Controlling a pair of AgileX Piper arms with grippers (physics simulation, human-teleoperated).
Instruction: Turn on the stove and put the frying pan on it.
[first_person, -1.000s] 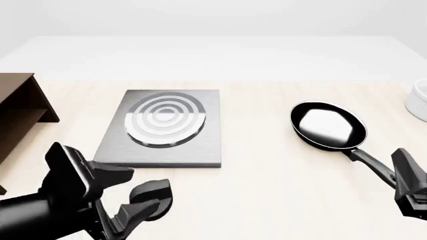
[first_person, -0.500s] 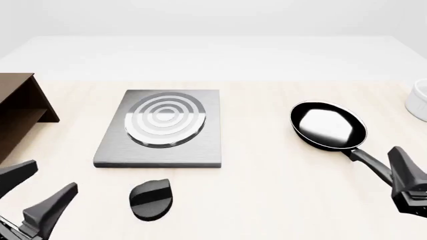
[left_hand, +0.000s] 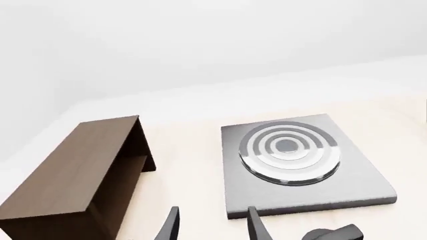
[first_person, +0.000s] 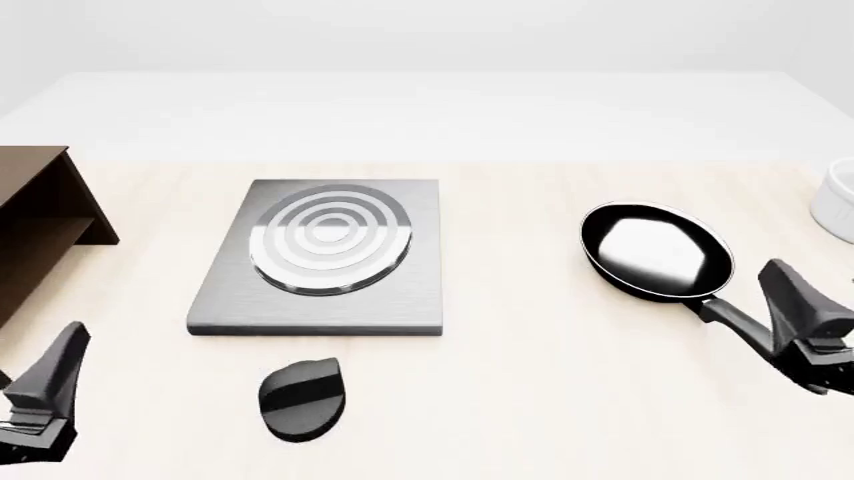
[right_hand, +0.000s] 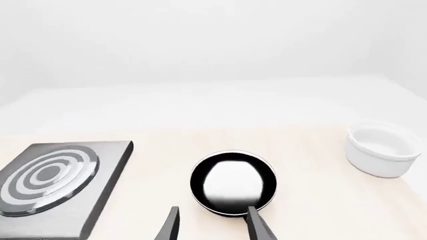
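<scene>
The stove is a grey slab with silver burner rings, left of the table's middle; it also shows in both wrist views. Its black oval knob lies loose in front of it. The frying pan sits to the right, its handle pointing at my right gripper, which is open at the handle's end. My left gripper is open at the near left, well clear of the knob and empty.
A brown wooden shelf stands at the left edge, close beside my left arm. A white bowl sits at the far right, behind the pan.
My left arm has drawn back from the knob to the near left corner. My right gripper has crept forward along the pan's handle. Pan, stove and knob stay put.
</scene>
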